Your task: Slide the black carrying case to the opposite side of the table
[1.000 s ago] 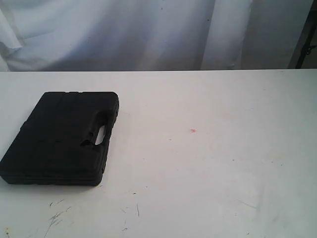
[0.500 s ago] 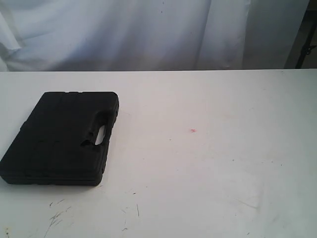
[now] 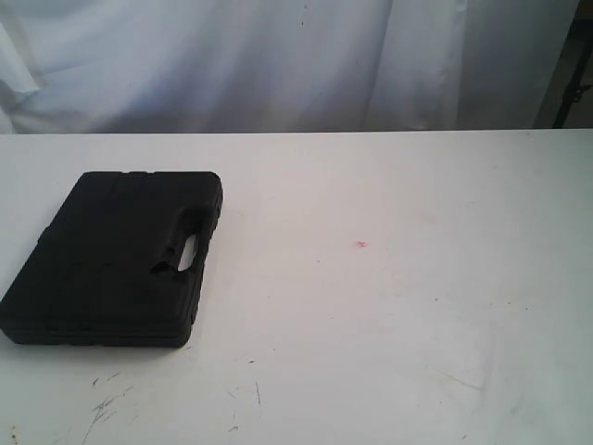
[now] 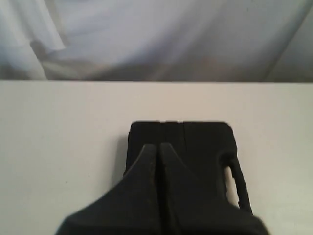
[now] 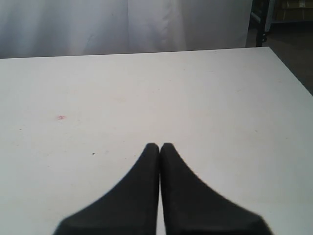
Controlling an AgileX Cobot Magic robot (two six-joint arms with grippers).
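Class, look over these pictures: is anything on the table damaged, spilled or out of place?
Nothing serious. The case lies flat and shut, looking intact. The table shows only dark scuff marks and a small pink spot; nothing is spilled.

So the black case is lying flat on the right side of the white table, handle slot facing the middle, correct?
Not quite: the exterior view shows the black case lying flat on the left side of the white table, handle slot facing the middle.
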